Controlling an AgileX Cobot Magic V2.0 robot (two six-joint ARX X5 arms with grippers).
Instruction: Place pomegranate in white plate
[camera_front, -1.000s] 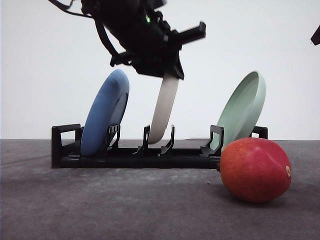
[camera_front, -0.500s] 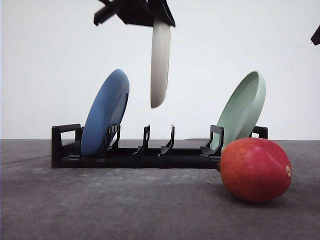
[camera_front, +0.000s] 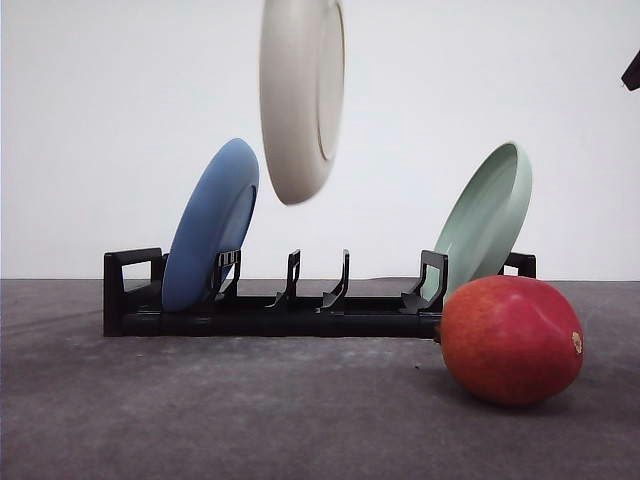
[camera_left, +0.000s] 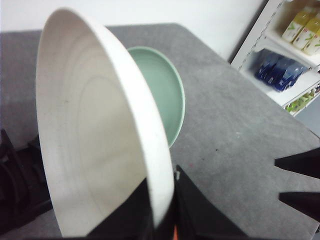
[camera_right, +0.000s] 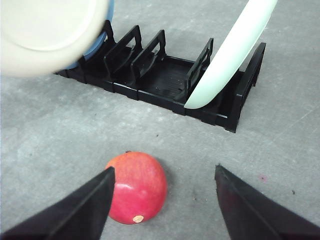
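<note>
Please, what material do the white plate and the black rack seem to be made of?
The white plate, clamped at its rim by the left gripper, looks like matte ceramic or melamine: cream-white, no glare, faint speckles on its inner face. The pictures cannot settle which. The black rack seems moulded plastic: uniform black, slight sheen, thin upright dividers with rounded edges.

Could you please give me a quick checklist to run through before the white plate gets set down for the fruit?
1. Left fingers clamp the white plate by its rim: ok.
2. Plate is lifted clear of the black rack: ok.
3. Plate is turned flat for setting down: not ok, it hangs on edge.
4. Pomegranate lies free on the table, beside the rack: ok.
5. Right gripper is open above the fruit: ok.
</note>
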